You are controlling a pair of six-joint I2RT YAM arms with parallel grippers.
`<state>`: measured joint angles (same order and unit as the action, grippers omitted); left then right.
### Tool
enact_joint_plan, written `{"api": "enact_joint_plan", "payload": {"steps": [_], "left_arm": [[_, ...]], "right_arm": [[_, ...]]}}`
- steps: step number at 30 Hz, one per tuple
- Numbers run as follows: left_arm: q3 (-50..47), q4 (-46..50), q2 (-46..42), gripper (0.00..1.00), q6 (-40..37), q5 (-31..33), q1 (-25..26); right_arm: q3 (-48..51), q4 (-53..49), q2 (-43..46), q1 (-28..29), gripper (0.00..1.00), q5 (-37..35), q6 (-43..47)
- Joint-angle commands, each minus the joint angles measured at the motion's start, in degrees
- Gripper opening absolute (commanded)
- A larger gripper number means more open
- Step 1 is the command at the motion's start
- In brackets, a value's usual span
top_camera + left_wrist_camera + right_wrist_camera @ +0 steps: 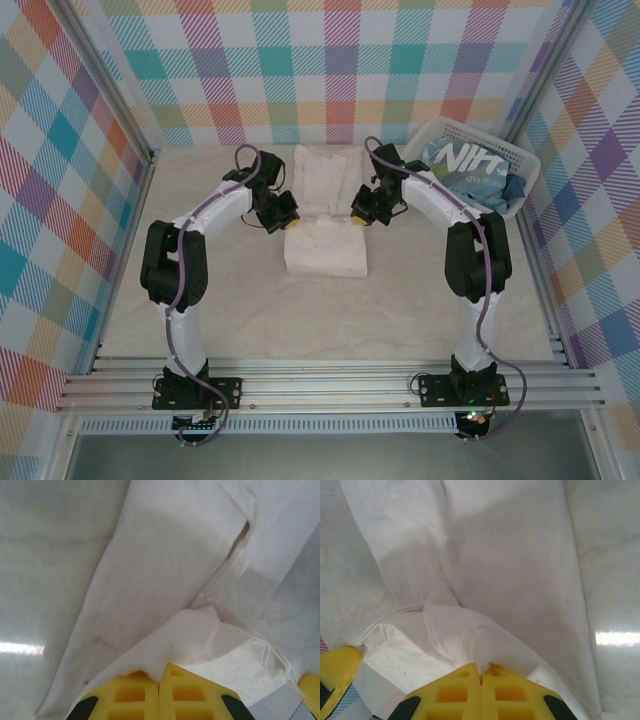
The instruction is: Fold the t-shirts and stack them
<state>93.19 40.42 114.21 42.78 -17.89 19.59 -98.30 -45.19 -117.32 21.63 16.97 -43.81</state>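
The cream-white t-shirt (325, 215) lies lengthwise in the middle of the table, its near part doubled into a thick fold. My left gripper (285, 212) is at the shirt's left edge, shut on a pinch of the white cloth (190, 630) between its yellow fingers (130, 695). At the right edge, my right gripper (362, 212) is likewise shut on a raised fold of that shirt (470, 635). The gripped cloth is lifted a little above the layer beneath. The light blue t-shirt (470, 170) with white lettering lies crumpled in the basket.
The white slatted basket (527, 160) stands at the back right corner, close to the right arm's elbow. Checked walls enclose the table on three sides. An aluminium rail (330, 385) runs along the near edge.
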Motion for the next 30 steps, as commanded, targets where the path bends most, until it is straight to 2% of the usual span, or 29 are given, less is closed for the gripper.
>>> {"api": "enact_joint_plan", "payload": {"steps": [1, 9, 10, 12, 13, 15, 17, 21, 24, 26, 30], "left_arm": [[5.4, 1.5, 4.2, 0.00, -2.4, -0.7, -1.3], [17.6, 6.0, 14.5, 0.00, -5.6, -0.4, -2.0], [18.0, 6.4, 14.9, 0.01, -5.9, -0.1, -2.1], [18.3, 7.1, 14.8, 0.20, -6.0, 0.3, -2.2], [18.1, 7.7, 13.9, 0.31, -6.0, 1.5, -2.2], [17.0, 8.6, 11.2, 0.42, -6.0, 4.5, -2.0], [13.6, 8.5, 6.9, 0.47, -5.5, 7.1, -2.0], [1.0, 5.6, -2.4, 0.46, -3.6, 4.4, -2.0], [-9.9, 3.1, -6.9, 0.39, -0.7, 0.0, -1.9], [-15.6, 1.6, -8.8, 0.35, 1.2, -2.1, -1.9], [-23.9, -5.0, -10.6, 0.36, 6.3, -6.5, -2.0]], "right_arm": [[-3.6, -2.6, -3.2, -1.0, 0.00, 1.0, 1.8], [-11.8, -2.4, -12.2, -2.3, 0.00, 1.6, 2.4], [-12.8, -2.2, -13.1, -2.5, 0.04, 2.5, 2.7], [-15.9, -3.0, -15.0, -2.9, 0.26, 3.7, 3.7], [-17.0, -3.4, -15.0, -2.8, 0.34, 3.4, 4.6], [-17.3, -3.5, -13.8, -2.9, 0.41, 2.0, 5.9], [-16.1, -4.0, -11.3, -2.8, 0.43, 0.3, 6.8], [-4.1, -0.3, -1.8, -2.6, 0.42, -1.9, 5.0], [9.0, 4.8, 5.5, -1.9, 0.38, -0.8, 1.5], [17.2, 8.9, 9.5, -1.3, 0.37, 1.0, -1.3], [29.6, 17.5, 14.1, -0.4, 0.40, 6.6, -7.2]]}}
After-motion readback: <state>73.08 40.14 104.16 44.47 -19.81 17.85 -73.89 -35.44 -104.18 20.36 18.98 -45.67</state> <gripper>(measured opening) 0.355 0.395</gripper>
